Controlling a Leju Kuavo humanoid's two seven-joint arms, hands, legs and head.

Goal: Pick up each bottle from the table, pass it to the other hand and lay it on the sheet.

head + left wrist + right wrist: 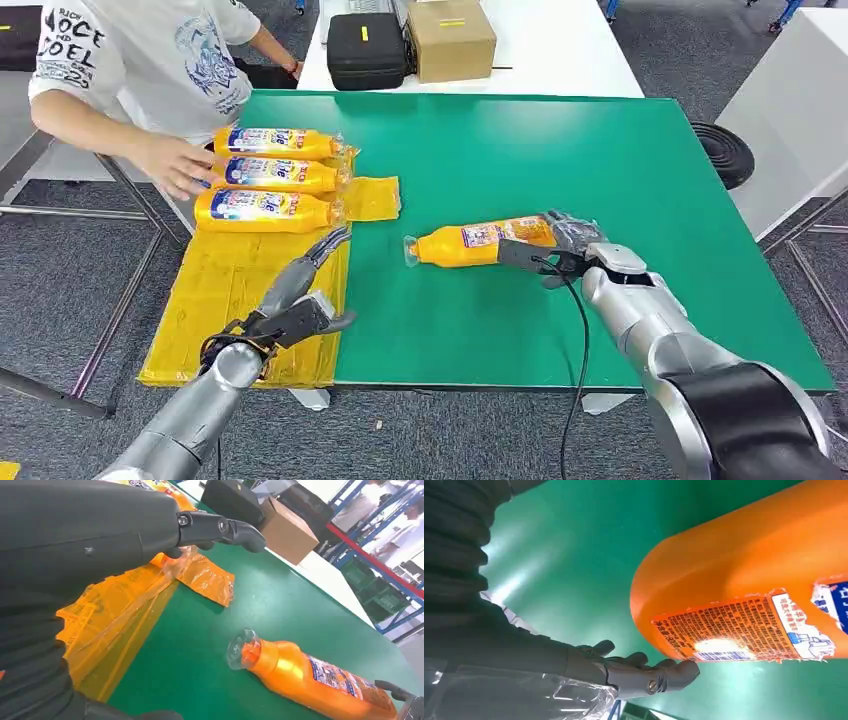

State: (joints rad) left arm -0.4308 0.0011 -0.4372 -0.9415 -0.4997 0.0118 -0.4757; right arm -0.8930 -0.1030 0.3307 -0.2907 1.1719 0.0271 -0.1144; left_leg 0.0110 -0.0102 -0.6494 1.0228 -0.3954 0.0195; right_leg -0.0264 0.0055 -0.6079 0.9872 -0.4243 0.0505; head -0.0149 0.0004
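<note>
An orange bottle (480,242) lay on its side on the green surface (620,170), its clear cap pointing toward the yellow sheet (240,300) and its base toward the right hand (560,248). The right hand's fingers (644,672) were open and straight beside the base end of the bottle, near the label, not closed into a firm hold. The bottle rested on the surface, well apart from the sheet.

The left hand (300,305) hovered over the sheet's near right edge, its fingers spread and holding nothing.

Three more orange bottles (270,175) lay side by side at the far end of the sheet, caps toward the green surface. A person's hand (180,165) rested on the middle one. A crumpled yellow wrapper (372,197) lay just beside those bottles' caps. Beyond the green surface stood a black case (366,48) and a cardboard box (450,38) on a white table (560,50).
</note>
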